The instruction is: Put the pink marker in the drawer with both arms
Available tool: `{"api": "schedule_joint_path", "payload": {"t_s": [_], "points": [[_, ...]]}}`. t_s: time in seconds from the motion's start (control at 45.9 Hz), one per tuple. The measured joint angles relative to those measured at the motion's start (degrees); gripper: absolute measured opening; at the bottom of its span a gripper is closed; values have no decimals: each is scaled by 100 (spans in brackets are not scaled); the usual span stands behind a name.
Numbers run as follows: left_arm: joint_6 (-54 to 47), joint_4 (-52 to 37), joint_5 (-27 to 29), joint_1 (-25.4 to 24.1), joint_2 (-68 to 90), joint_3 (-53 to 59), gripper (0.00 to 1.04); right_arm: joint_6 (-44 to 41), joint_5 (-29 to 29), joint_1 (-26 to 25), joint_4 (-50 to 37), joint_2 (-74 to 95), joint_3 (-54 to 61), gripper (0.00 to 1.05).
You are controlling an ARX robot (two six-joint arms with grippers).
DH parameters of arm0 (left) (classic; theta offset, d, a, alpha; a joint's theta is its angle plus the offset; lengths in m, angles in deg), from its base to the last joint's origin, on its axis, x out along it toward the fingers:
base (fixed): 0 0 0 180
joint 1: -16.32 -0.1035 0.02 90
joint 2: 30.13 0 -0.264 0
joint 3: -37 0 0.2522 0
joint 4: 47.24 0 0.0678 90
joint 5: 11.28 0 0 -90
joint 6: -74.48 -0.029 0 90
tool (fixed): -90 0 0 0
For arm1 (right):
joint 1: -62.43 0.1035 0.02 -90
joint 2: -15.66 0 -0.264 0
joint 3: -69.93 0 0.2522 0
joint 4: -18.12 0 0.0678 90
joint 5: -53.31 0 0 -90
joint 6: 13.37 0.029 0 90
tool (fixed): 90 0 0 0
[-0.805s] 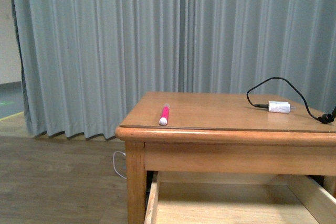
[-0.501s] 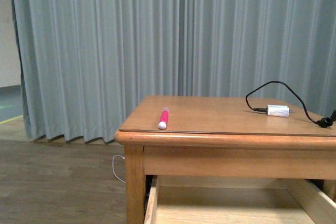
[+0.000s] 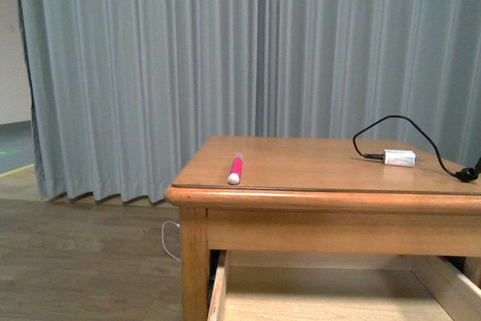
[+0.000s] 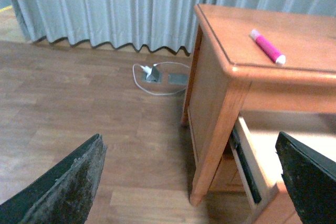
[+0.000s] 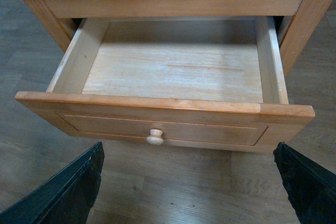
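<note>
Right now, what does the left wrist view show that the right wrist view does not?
Only the left wrist view: the bright pink marker with white cap on the honey-brown wooden cabinet top, grey curtain, white floor plug. Only the right wrist view: the top drawer's round wooden knob and whole pale inside. Both: that drawer pulled out, wood floor, own pincer open: left pincer, right pincer.
</note>
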Motion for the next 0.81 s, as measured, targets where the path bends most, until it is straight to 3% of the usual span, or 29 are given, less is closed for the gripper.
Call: {"api": "schedule_joint_path", "payload": {"t_s": [0.065, 0.239, 0.479, 0.805], "points": [[-114, -404, -186, 22, 1095, -726, 99, 0, 0, 0, 0, 0, 0, 96], [-393, -398, -398, 144, 3045, -2319, 99, 0, 0, 0, 0, 0, 0, 96], [-505, 494, -439, 422, 5141, -4671, 99, 0, 0, 0, 0, 0, 0, 96], [-426, 1268, -409, 614, 6634, -6271, 99, 0, 0, 0, 0, 0, 0, 96]]}}
